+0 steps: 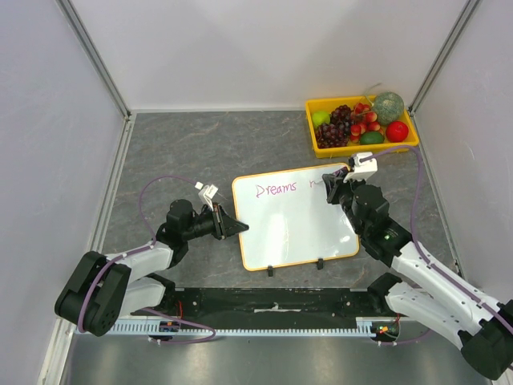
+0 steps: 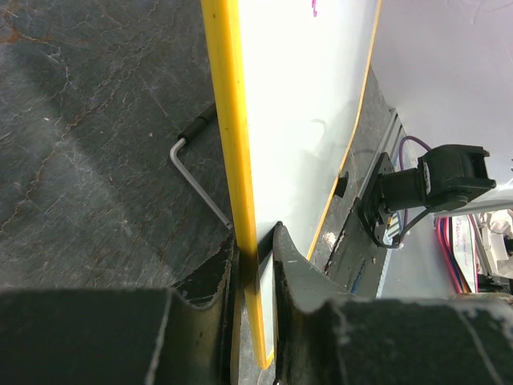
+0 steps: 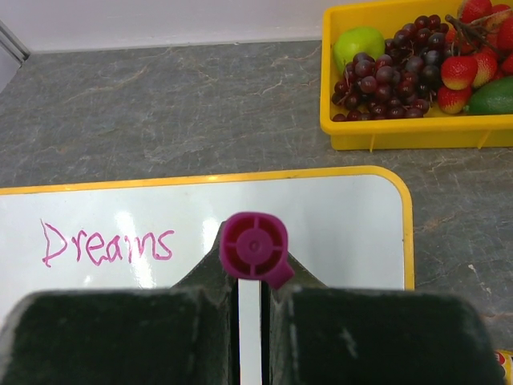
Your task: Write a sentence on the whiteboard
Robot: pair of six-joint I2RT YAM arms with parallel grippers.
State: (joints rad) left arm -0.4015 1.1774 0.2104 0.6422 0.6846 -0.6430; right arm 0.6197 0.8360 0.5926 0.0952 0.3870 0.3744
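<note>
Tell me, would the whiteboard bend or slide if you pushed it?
Probably not bend: the whiteboard shows a straight edge where the left gripper pinches it. It might slide, since its near edge sits on two small black feet, so that pinch likely steadies it. It looks thin, so probably light.

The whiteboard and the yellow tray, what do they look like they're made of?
The whiteboard: smooth, glossy white writing face, going by the light glare on it; the thin orange frame looks like plastic. The yellow tray: probably moulded plastic, uniform colour, slight sheen.
</note>
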